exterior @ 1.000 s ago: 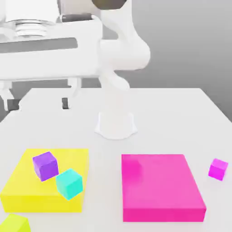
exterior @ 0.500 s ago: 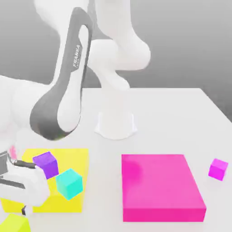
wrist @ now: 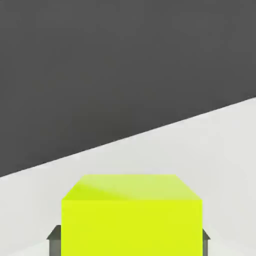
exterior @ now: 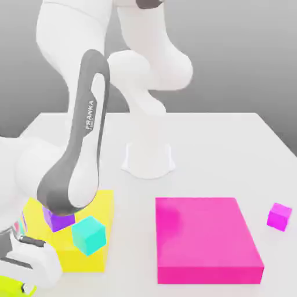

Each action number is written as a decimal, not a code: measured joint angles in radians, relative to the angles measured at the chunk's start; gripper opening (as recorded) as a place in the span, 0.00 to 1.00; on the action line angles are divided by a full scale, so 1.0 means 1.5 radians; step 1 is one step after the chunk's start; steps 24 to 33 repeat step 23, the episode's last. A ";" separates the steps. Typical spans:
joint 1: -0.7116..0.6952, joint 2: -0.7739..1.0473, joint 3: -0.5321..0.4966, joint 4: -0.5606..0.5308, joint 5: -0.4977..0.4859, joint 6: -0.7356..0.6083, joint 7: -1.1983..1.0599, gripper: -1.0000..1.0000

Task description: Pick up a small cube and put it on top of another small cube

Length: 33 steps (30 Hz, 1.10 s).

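At the exterior view's far left, low in the corner, I find the lime cube (exterior: 13,286) on the table (exterior: 232,145), with the hand down over it; in the hand view the cube (wrist: 132,215) sits between the dark fingertips (wrist: 54,239), one showing at each side face. I judge the gripper (wrist: 129,239) clamped on the lime cube, the jaws drawn in against its opposite flat sides. Just to the right lies the yellow slab (exterior: 101,203), carrying the purple cube (exterior: 58,220), partly behind the forearm, and the teal cube (exterior: 89,235), near each other. Further right is the magenta slab (exterior: 206,238), and well apart at the far right the small magenta cube (exterior: 279,216). The lime cube reads as rigid, light and smooth-faced; flat parallel sides suit a centred pinch, though a skewed grip could let it twist.
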 joint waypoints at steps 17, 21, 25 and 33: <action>0.074 -0.353 0.026 -0.262 -0.168 -0.072 0.314 0.00; 0.083 -0.294 0.023 -0.280 -0.150 0.005 0.304 1.00; 0.085 -0.294 0.023 -0.280 -0.150 0.005 0.304 1.00; 0.085 -0.294 0.023 -0.280 -0.150 0.005 0.304 1.00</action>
